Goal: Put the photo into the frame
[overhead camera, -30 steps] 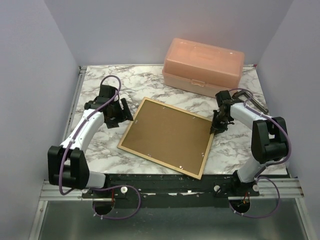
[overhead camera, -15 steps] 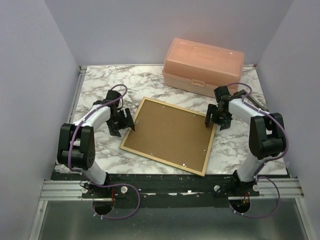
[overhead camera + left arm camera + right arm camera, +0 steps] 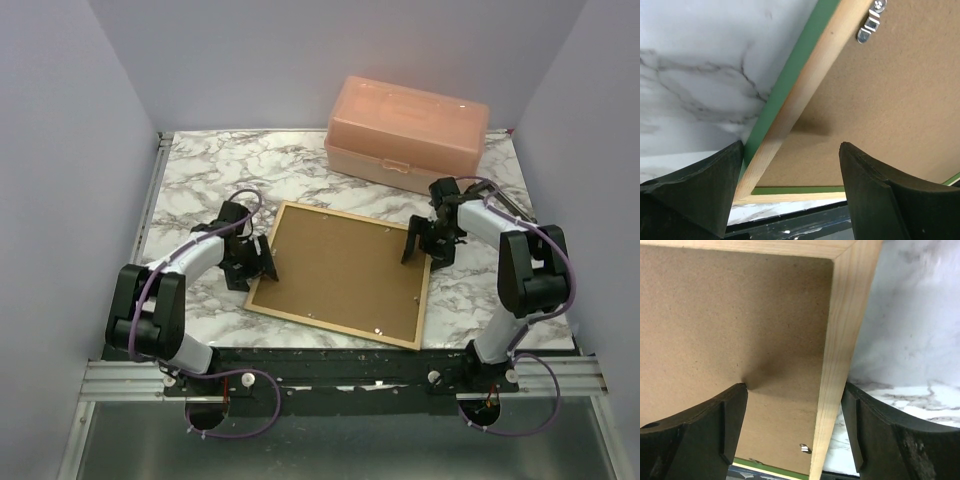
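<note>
Frame point(image 3: 802, 95), pale back up on marble table point(image 3: 200, 190), backing panel point(image 3: 340, 270) seated, photo hidden from you; left gripper point(image 3: 790, 155) and right gripper point(image 3: 795, 395) both spread, straddling opposite rails; step judged: positioning frame; your next move likely needs backing clips point(image 3: 870, 22) released.

You've got the thin rectangular pale-wood frame point(image 3: 802, 87), bare grain, green paint on its edge. Brown hardboard backing panel point(image 3: 890, 110) looks matt, finely fibrous. Small metal clip point(image 3: 870, 22) glints. White marble-pattern counter point(image 3: 700, 65) reads smooth, slightly glossy.
</note>
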### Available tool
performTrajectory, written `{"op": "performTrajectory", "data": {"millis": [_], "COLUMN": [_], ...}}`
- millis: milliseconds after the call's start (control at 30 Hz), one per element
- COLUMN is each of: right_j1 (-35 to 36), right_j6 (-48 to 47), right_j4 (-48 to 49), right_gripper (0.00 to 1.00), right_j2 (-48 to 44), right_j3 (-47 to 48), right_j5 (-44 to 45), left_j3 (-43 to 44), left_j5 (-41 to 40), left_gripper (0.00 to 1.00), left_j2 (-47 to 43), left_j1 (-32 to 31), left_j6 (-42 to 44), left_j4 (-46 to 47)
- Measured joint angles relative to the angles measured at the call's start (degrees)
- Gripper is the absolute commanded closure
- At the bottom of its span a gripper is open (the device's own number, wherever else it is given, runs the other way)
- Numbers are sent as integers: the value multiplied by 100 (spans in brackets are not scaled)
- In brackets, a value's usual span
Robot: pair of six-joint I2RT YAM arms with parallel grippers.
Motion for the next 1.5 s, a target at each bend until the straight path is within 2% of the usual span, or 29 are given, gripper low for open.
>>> {"op": "performTrajectory", "data": {"millis": [233,333,400,633,933,1167,1500], "right_j1": [72,203,273,411,525,990,1777], "right_j6": [-205,-238,-238,-186,7,114,181], "right_j4": [-118,-94,-81,-157,-476,-487,-599], "right_gripper": [18,12,8,4,6,6,5], "right_j2": [730,841,835,317,-433,-162,404], "right_j3": [979,1145,1130,551,-35,-37,702], "right_j5": [151,330,424,597,621,654,1001], "left_j3": [-708,-927,-1038,-1071,-988,-911,-909], "left_j5": [-85,-83,-90,-140,-144,-151,-570], "left_gripper": [23,22,21,20,20,20,20], "left_j2": [-763,-1016,-1165,-1226,-1137,-1115,-1193], "left_j1": [-535,-658,-693,-726,-719,-566,-225], "left_j6": [-326,-505,-616,-769,-774,-723,-463], "left_j4": [-44,-76,-92,-118,-188,-269,-745]}}
